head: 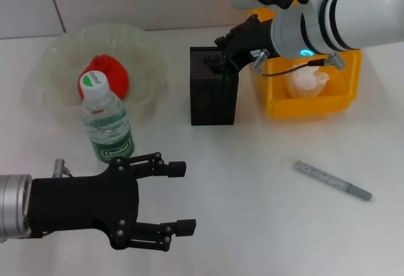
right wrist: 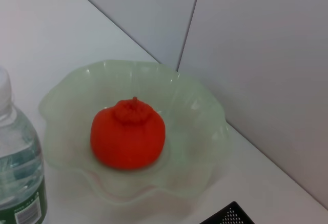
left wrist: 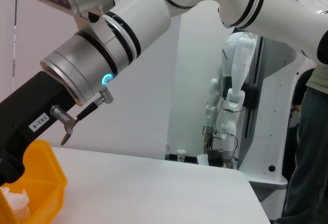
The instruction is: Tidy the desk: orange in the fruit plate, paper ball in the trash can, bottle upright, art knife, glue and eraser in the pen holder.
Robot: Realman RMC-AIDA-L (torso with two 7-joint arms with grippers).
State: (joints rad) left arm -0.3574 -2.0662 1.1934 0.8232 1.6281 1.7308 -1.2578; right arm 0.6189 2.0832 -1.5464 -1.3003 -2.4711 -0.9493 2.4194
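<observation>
The orange (head: pixel 112 74) (right wrist: pixel 128 134) lies in the pale green fruit plate (head: pixel 57 48) (right wrist: pixel 205 106) at the back left. In front of the plate the bottle (head: pixel 107 127) (right wrist: pixel 15 157) stands upright with its white cap on. The black mesh pen holder (head: pixel 213 99) (right wrist: pixel 229 217) is mid-table. My right gripper (head: pixel 222 61) hangs at its top rim. The paper ball (head: pixel 307 81) (left wrist: pixel 13 203) sits in the yellow trash can (head: pixel 309 105) (left wrist: pixel 46 178). A grey art knife (head: pixel 332 180) lies flat at the front right. My left gripper (head: pixel 180 198) is open and empty near the front left. Glue and eraser are out of view.
The right arm (left wrist: pixel 102 44) reaches across above the trash can towards the pen holder. A wall runs along the table's far edge. Beyond the table, the left wrist view shows another white robot (left wrist: pixel 230 101) and a person (left wrist: pixel 307 131).
</observation>
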